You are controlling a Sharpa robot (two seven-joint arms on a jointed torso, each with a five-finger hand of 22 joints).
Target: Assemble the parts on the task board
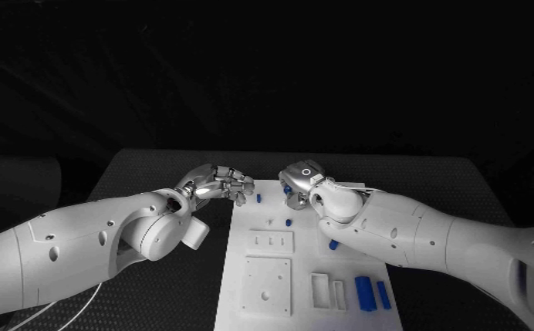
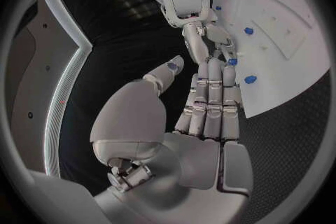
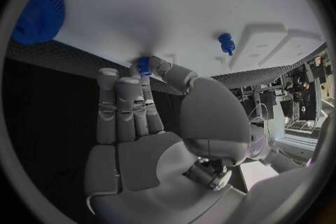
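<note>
My right robot hand pinches a small blue part at the task board's far edge, mid-frame, to seat it, while my left robot hand hovers empty, fingers partly curled, beside it.

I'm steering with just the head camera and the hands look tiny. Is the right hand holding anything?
Observer: Yes. In the right wrist view, the right hand pinches a small blue part between thumb and finger, at the edge of the task board.
Operator: What about the left hand?
Observer: The left wrist view shows the left hand holding nothing, its fingers partly curled.
Operator: Any more blue bits nearby?
Observer: A blue peg sticks up from the board, apart from the pinched one.
</note>
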